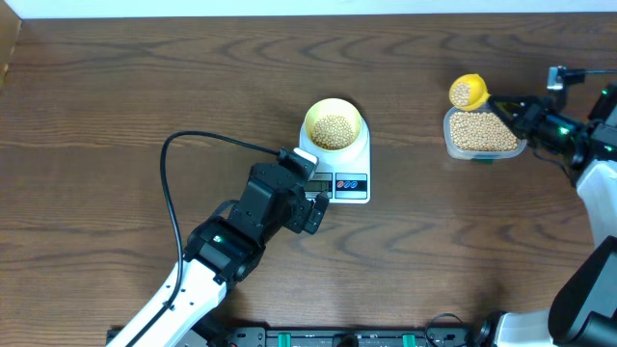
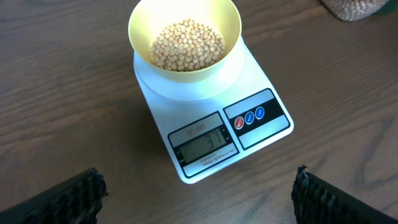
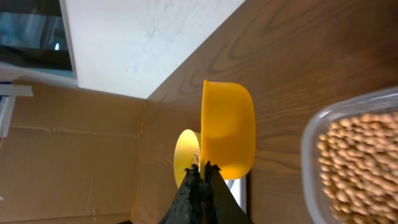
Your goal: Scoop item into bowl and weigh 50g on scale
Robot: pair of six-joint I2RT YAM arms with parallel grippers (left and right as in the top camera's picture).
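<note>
Resting on the platform of the white rounded-rectangular digital kitchen scale (image 2: 199,109), near the middle of the dark wooden bench (image 1: 116,87), is the small round pale-yellow bowl (image 1: 334,102). A shallow heap of small round tan-beige beans (image 2: 186,45) is held in the bowl, covering its bottom. The scale's small LCD display (image 2: 205,142) is lit with digits, but they cannot be read with certainty.

The left arm (image 1: 231,241) is seen just in front of the scale's front edge. In the left wrist view its two dark fingertips (image 2: 62,199) are spread to the lower corners; the jaws are released and nothing is grasped between them.

At the right side of the bench, a clear rounded-rectangular plastic tub (image 1: 448,135) is filled with more of the beans. The jaws of the right arm (image 1: 578,145) are clenched on the handle of a yellow plastic measuring spoon (image 1: 469,93). The spoon's head is loaded with beans and is held level at the tub's far left corner, well apart from the bowl and the scale.
</note>
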